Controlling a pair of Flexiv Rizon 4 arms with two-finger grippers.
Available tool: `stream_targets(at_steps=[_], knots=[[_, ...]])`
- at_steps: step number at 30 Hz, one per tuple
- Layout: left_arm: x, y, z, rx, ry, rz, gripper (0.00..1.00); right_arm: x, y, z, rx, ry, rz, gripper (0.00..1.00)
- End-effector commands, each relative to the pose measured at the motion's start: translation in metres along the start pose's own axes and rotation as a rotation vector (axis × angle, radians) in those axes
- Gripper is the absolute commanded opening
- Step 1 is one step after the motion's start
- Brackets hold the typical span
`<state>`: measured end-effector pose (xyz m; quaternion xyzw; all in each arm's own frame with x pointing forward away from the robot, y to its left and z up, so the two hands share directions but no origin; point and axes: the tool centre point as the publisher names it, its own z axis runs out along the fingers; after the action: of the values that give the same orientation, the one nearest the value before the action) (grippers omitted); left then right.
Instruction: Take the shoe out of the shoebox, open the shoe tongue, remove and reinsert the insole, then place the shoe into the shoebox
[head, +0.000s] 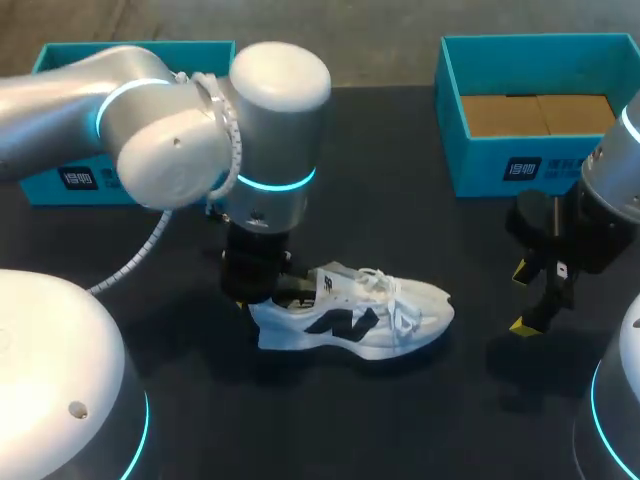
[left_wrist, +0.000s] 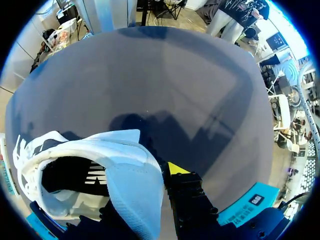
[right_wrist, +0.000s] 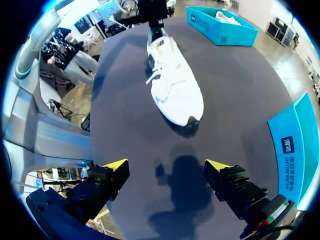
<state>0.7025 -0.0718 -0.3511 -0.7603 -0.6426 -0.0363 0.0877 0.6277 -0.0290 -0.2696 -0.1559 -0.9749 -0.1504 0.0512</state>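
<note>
Pinching the heel: left gripper (head: 257, 290) closed on the back wall of the shoe (head: 350, 322); one yellow fingertip (left_wrist: 176, 169) pressed on the outside of the collar, the other hidden inside the opening.
Shoe: hangs sole down just above the table (head: 420, 420), out of any box, heel between the left fingers, toe pointing away from them, toward the right gripper.
Right gripper (head: 525, 298): wide open, holds nothing, hangs above the table; toe of the shoe ahead of its fingers, well apart.
Laces (head: 385, 290): seem tied and closed over the top, so the opening step probably not yet done.
Risk at the heel: only a thin, soft wall in the pinch; likely to slide out or fold under a strong pull, and then to let the shoe turn or tip on its side.
Risk at the laces: easy to hook a loop with a right fingertip and to drag the whole shoe.
Risk between the arms: little room over the opening beside the left fingers; possible knock if too close.
Shoebox (head: 540, 110): open, beyond the right fingers, apart from the shoe.
</note>
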Motion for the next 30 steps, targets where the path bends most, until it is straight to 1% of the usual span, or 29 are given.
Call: stream_targets(at_steps=[1, 8, 12, 20, 30], knots=[[-0.01, 0.01, 0.017, 0.016, 0.002, -0.007, 0.0, 0.001, -0.001, 0.001, 0.0, -0.003, 0.001, 1.0], [-0.022, 0.014, 0.031, 0.007, -0.009, -0.003, 0.0, 0.001, -0.001, 0.001, 0.0, -0.003, 0.001, 1.0], [-0.028, 0.009, 0.035, 0.002, 0.004, 0.01, 0.0, 0.001, -0.001, 0.001, 0.0, -0.003, 0.001, 1.0], [-0.032, 0.0, 0.039, 0.006, 0.009, 0.018, 0.0, 0.001, -0.001, 0.001, 0.0, -0.003, 0.001, 1.0], [-0.036, -0.002, 0.047, 0.005, 0.023, 0.028, 0.0, 0.001, -0.001, 0.001, 0.0, -0.003, 0.001, 1.0]])
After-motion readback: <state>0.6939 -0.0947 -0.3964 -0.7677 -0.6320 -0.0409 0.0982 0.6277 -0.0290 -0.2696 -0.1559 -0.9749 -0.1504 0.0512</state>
